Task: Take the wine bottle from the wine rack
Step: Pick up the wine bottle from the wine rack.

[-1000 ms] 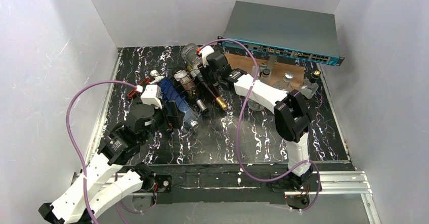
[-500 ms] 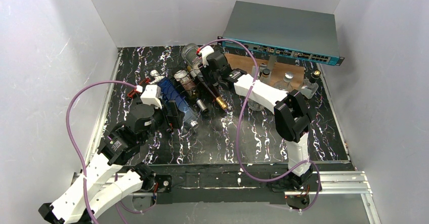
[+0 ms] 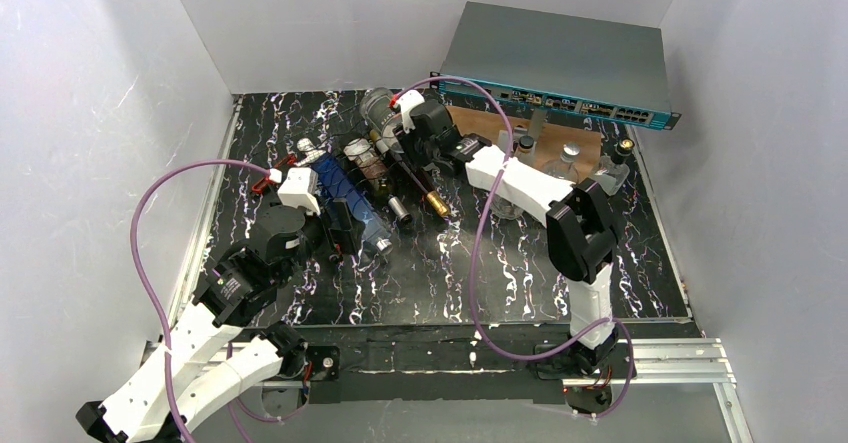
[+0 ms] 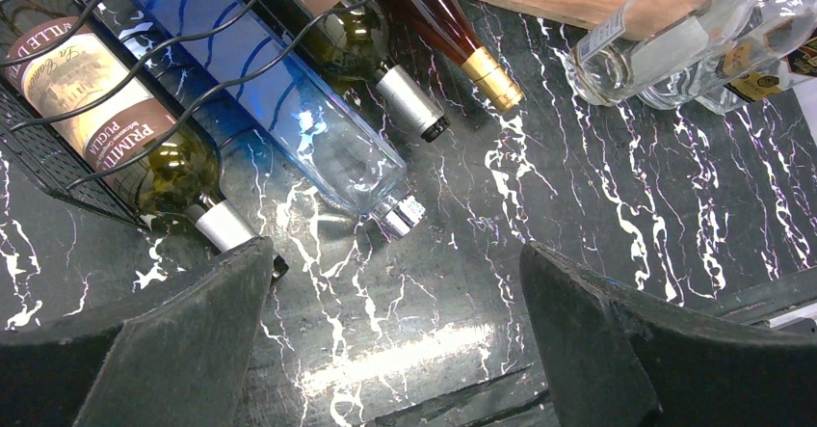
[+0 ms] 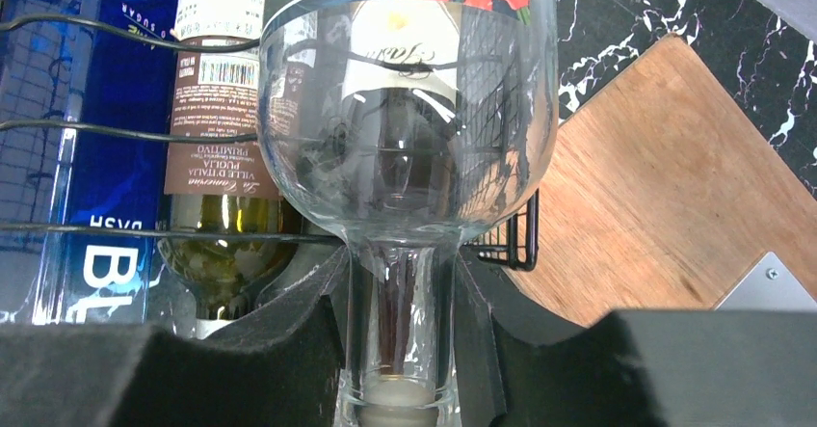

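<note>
Beside the brown wooden board (image 5: pixel 655 196), the right gripper (image 5: pixel 400 340) clamps the neck of the clear glass wine bottle (image 5: pixel 405 109) on the black wire wine rack (image 4: pixel 43 162); the left gripper (image 4: pixel 395 282) hangs open near that rack.

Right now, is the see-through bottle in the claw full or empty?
Empty, it seems: the wine rack shows straight through the clear bottle, with no liquid line. The right claw grips its neck.
</note>
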Motion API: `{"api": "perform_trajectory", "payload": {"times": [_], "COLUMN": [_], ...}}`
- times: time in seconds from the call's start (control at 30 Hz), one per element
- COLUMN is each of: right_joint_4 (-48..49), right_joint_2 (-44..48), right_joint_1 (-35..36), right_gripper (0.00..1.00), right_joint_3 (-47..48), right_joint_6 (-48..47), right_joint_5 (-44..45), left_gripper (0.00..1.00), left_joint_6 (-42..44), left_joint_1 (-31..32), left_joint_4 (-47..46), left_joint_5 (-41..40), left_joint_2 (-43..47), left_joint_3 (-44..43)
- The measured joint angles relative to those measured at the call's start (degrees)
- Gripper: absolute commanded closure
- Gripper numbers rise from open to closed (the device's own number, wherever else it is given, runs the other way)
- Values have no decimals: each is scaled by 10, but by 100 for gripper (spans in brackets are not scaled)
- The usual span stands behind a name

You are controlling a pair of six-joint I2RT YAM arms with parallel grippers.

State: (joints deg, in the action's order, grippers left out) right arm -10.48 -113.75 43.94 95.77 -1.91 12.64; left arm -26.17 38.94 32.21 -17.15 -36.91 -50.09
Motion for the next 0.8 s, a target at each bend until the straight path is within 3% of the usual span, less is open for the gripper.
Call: {"api": "perform_trajectory", "payload": {"times": [0.8], "right_joint_4": [-90], "right_joint_2": [43], "right_joint_1": [-8], "right_gripper": [99], "right_joint_3": [5], "right_joint_6": [1], "right_joint_5": [-39], "left_gripper": [1], "left_joint_6": [-9], "left_joint_1": [0], "left_joint_4": [0], "left_joint_5": [3], "left_joint_2": [3], "left_joint_3": [0]}}
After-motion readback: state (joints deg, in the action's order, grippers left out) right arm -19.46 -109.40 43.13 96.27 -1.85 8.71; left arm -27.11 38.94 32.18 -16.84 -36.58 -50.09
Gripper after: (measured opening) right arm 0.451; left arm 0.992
